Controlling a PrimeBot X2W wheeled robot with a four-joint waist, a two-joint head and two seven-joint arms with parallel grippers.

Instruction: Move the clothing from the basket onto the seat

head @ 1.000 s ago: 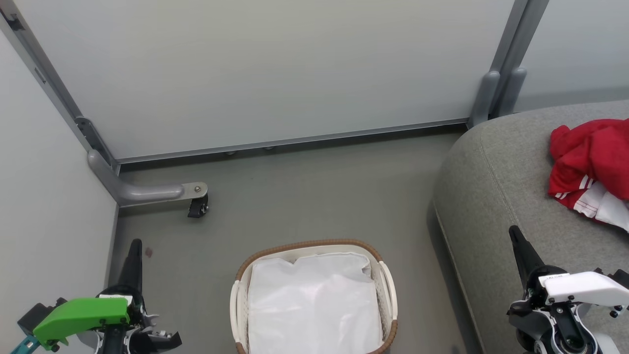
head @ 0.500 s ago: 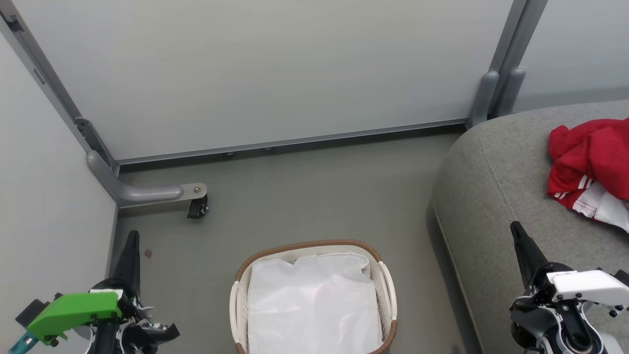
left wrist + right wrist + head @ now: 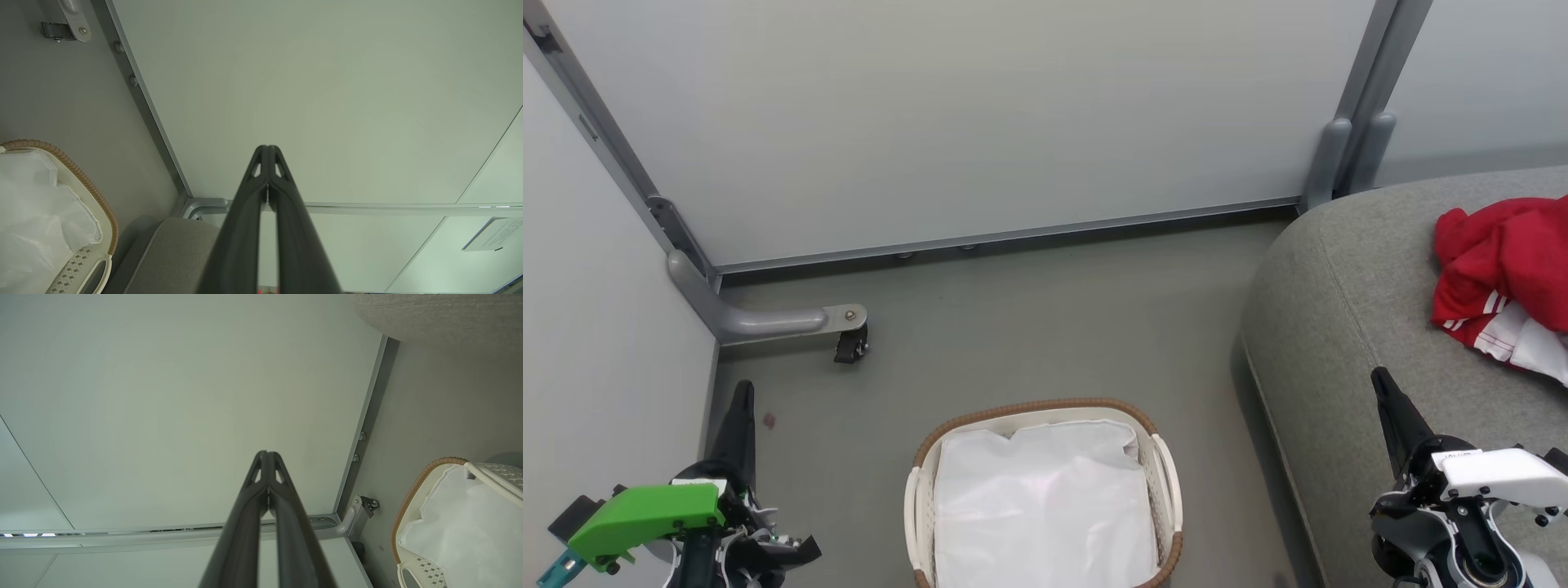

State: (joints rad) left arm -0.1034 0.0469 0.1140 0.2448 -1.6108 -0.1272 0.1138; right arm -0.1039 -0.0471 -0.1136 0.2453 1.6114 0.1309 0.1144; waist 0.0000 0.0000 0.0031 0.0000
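Note:
The red clothing (image 3: 1503,261), with white stripes, lies bunched on the grey seat (image 3: 1339,327) at the right edge of the head view. The white basket (image 3: 1045,406) with its brown rim stands on the floor at bottom centre, and inside it I see the white liner alone. My left gripper (image 3: 742,390) is shut and empty at the lower left, left of the basket. My right gripper (image 3: 1378,377) is shut and empty over the seat's front edge, below the clothing. Both wrist views show closed fingertips (image 3: 267,148) (image 3: 266,453), with the basket (image 3: 83,181) (image 3: 412,490) off to one side.
Pale partition panels wall in the floor at the back and left. A grey panel foot with a black caster (image 3: 851,343) juts onto the floor behind the left gripper. Two grey posts (image 3: 1347,155) stand at the seat's far corner. Bare floor lies between basket and seat.
Both grippers shifted slightly up the head view early in the second, then held still. Basket and clothing have not moved.

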